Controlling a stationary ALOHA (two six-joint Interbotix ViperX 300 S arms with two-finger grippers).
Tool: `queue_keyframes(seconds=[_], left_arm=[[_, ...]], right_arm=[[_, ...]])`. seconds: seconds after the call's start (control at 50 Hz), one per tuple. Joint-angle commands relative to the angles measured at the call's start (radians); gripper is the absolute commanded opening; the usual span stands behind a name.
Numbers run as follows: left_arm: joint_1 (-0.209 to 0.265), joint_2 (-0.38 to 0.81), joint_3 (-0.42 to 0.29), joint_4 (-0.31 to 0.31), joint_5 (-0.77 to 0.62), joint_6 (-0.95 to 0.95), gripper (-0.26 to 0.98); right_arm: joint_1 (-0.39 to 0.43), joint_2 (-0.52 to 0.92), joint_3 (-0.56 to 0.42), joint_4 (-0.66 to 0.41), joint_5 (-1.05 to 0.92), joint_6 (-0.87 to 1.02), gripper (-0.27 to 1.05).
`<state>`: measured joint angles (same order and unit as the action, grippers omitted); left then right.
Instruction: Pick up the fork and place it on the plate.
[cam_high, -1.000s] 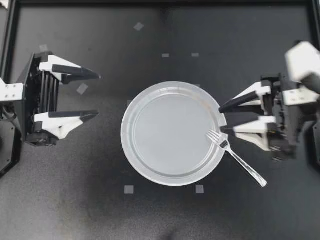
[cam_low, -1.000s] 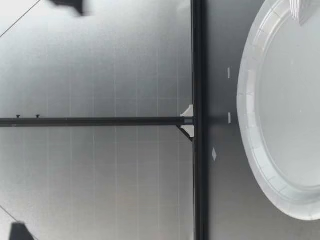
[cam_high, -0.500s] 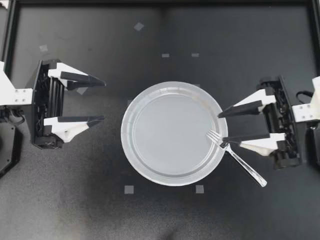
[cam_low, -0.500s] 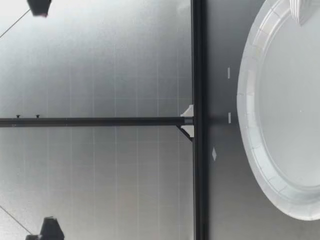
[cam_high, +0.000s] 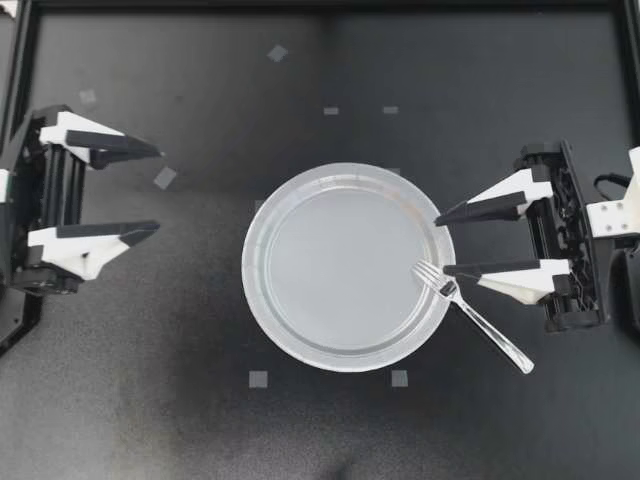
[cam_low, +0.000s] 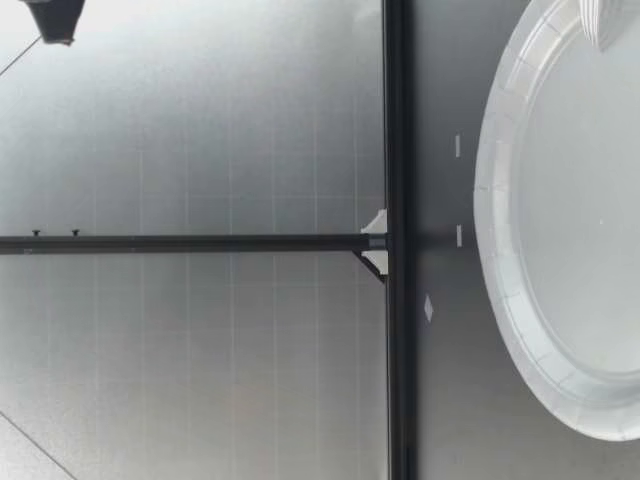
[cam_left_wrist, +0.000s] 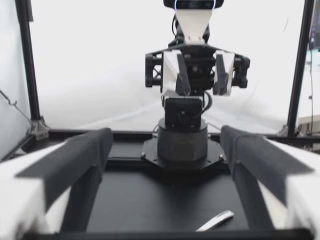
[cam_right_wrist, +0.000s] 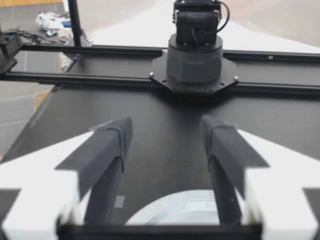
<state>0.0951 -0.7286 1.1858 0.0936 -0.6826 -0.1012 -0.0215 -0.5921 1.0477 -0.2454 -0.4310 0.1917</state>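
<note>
A white paper plate (cam_high: 256, 268) lies mid-table. The shiny silver fork (cam_high: 470, 312) rests with its tines on the plate's right rim and its handle slanting out onto the black table. My right gripper (cam_high: 441, 243) is open just right of the plate, its nearer finger beside the fork's neck without touching it. My left gripper (cam_high: 159, 190) is open and empty at the far left. In the right wrist view the plate's rim (cam_right_wrist: 185, 210) shows under the open gripper (cam_right_wrist: 166, 129). Ahead of the left wrist view's open gripper (cam_left_wrist: 167, 145), the fork's handle end (cam_left_wrist: 215, 221) shows on the table.
Small grey tape marks (cam_high: 258, 378) dot the black table around the plate. A black frame rail (cam_high: 320, 5) borders the far side. In the low view the plate's rim (cam_low: 490, 200) fills the near side, with the rail (cam_low: 395, 240) behind it.
My left gripper has drawn back toward the left edge and stays open. My right gripper has levelled out and stays in place beside the fork. Fork and plate have not moved.
</note>
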Motion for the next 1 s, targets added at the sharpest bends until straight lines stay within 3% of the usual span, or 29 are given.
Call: queue_keyframes(seconds=[0.0,0.98], left_arm=[[0.002,-0.002,-0.009,0.002,-0.005,0.0,0.89],[0.002,0.109,-0.043,0.002,-0.005,0.005,0.89]], right_arm=[[-0.005,-0.011,-0.02,0.002,-0.008,0.002,0.6],[-0.005,0.031,-0.014,0.003,-0.051,0.003,0.6]])
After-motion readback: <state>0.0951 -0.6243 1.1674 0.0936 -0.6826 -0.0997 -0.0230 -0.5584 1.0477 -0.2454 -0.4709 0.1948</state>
